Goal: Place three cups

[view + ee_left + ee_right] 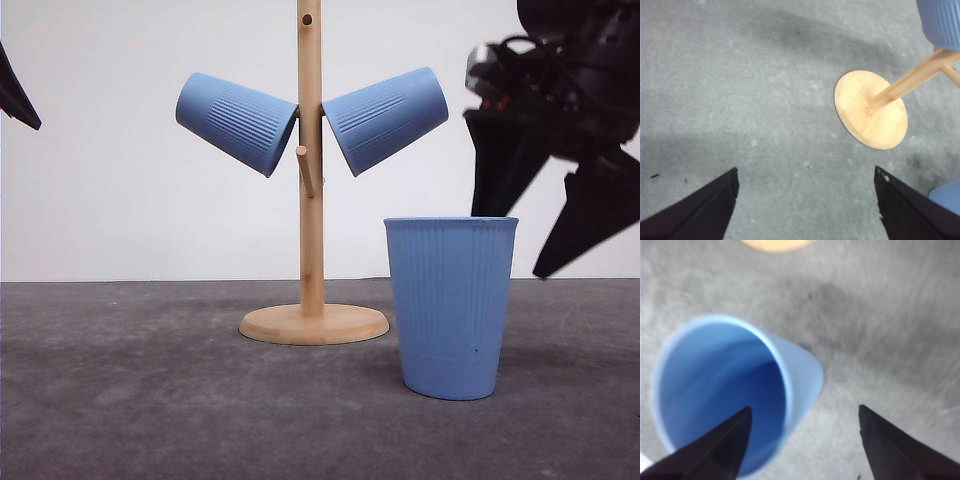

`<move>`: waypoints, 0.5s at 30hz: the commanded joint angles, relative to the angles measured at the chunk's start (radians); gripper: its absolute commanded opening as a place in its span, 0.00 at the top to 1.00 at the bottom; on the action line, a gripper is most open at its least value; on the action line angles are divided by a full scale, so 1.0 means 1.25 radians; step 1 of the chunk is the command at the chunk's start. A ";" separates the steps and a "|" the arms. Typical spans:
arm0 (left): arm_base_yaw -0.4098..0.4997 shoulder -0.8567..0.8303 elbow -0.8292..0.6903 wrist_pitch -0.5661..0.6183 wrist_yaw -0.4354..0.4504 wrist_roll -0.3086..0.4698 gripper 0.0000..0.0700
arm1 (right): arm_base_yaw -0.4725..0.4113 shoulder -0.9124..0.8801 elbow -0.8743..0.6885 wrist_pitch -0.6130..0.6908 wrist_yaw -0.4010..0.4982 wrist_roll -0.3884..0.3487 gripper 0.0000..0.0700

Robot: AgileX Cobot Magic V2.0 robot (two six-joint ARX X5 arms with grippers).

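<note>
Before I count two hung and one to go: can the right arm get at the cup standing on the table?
Probably yes. The right gripper hangs open at the rim of the standing cup, upright with its mouth open. In the right wrist view one finger is over the mouth. The wooden rack stands apart.

Wooden peg stand (311, 180) — round base — on grey table (150, 400)

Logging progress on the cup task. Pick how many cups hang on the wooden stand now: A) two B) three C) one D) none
A: two cups, one on the left peg and one on the right, hang on the stand, while the third cup stands upright on the table.
</note>
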 commanded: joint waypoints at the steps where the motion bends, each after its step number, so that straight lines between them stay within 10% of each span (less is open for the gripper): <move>1: -0.002 0.004 0.009 0.008 -0.001 0.005 0.28 | 0.009 0.025 0.008 0.014 0.000 0.017 0.51; 9: -0.002 0.004 0.009 0.000 0.004 0.005 0.28 | 0.019 0.075 0.008 0.030 -0.009 0.043 0.97; 15: -0.019 0.004 0.010 -0.036 0.118 0.005 0.26 | 0.010 0.058 0.043 -0.060 -0.096 0.005 1.00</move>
